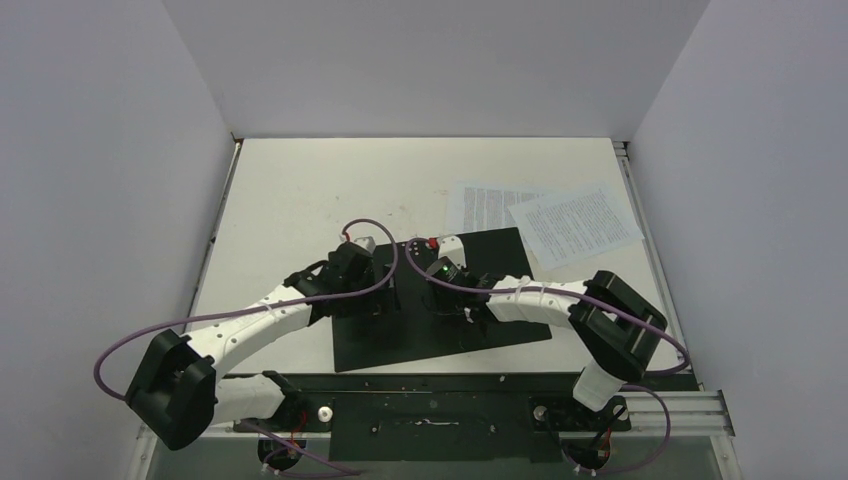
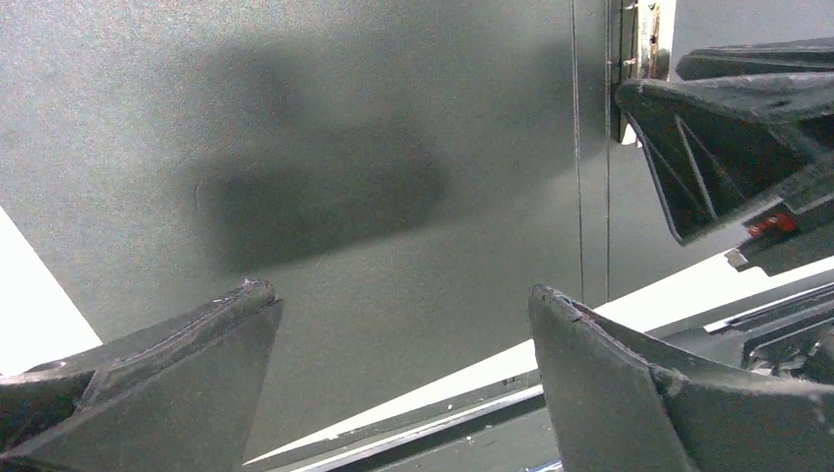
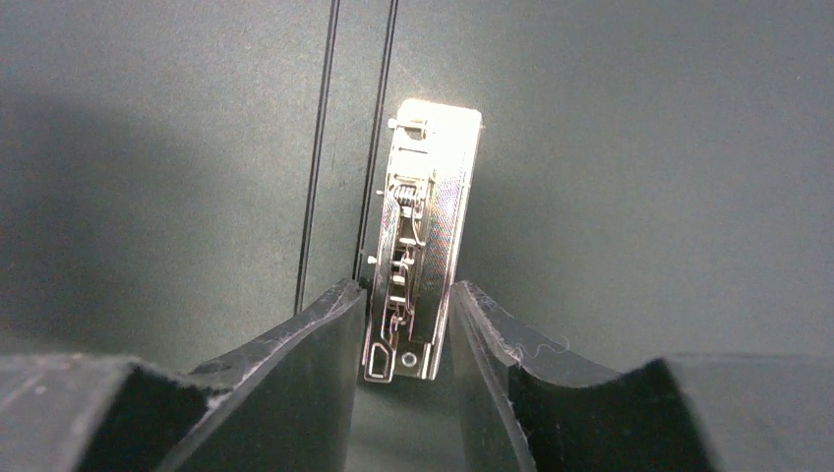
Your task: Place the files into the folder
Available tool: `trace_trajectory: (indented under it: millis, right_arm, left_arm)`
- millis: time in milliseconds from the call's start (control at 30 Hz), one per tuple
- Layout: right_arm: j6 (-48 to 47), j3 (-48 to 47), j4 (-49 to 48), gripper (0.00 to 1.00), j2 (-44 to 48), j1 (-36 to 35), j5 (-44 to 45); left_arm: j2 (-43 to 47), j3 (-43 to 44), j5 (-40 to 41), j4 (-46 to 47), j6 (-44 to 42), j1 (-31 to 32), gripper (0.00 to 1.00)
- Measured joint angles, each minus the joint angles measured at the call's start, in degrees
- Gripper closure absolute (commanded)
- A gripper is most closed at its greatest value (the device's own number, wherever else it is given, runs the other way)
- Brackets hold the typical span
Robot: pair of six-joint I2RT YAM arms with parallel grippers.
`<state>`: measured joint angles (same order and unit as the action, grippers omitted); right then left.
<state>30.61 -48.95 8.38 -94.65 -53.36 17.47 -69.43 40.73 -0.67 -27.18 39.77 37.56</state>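
**White table, folder open, papers outside it**

A white table (image 1: 300, 200) sat inside plain white walls, with both arm bases at its near edge. Just beyond them the folder (image 1: 420, 350) lay open and flat, dark inside up, at the table's middle.

The left gripper (image 2: 398, 295) hovered close over the folder's left half. Its fingers were spread wide, with nothing between them.

At 3 o'clock from it, the right gripper (image 3: 403, 287) reached down by the spine. Its fingers sat narrowly astride the near end of the metal clamp (image 3: 423, 236), one against each side, as far as the wrist view showed.

Farther back, at 1 o'clock from the folder and just beside its far right corner, the files (image 1: 575, 225) lay on the bare table. They were two printed sheets, one overlapping the other.
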Motion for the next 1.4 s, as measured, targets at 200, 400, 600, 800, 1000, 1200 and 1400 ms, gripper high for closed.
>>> trace_trajectory:
  millis: [200, 400, 600, 800, 1000, 1200, 1400]
  right_arm:
    - [0.15, -0.13, 2.25, 0.59, 3.08, -0.76, -0.37]
    - [0.72, -0.57, 3.21, 0.67, 5.22, -2.27, -0.39]
    - [1.77, -0.57, 4.26, 0.74, 5.20, -3.80, -0.37]
    - [2.10, -0.57, 4.79, 0.79, 4.85, -3.85, -0.13]
    - [2.27, -0.57, 4.74, 0.82, 4.31, -3.85, 0.11]
    - [2.36, -0.57, 5.01, 0.87, 2.73, -3.72, 0.17]
    - [2.49, -0.57, 4.96, 0.90, 2.73, -3.67, 0.31]
  left_arm:
    - [-1.77, 0.02, 2.47, 0.44, 0.04, 2.14, 0.04]
    - [-2.23, 0.02, 5.46, 0.37, 0.04, 3.26, 0.04]
    - [-2.36, 0.00, 8.52, 0.42, 0.11, 3.28, 0.04]
    - [-4.22, -0.68, 9.53, 1.25, 0.17, 3.28, 0.04]
    - [-6.71, -2.58, 9.42, 2.69, 0.63, 3.28, 0.04]
    - [-7.43, -3.02, 9.35, 4.48, 1.18, 3.28, 0.03]
    - [-7.56, -3.02, 9.35, 4.96, 1.51, 3.48, 0.03]
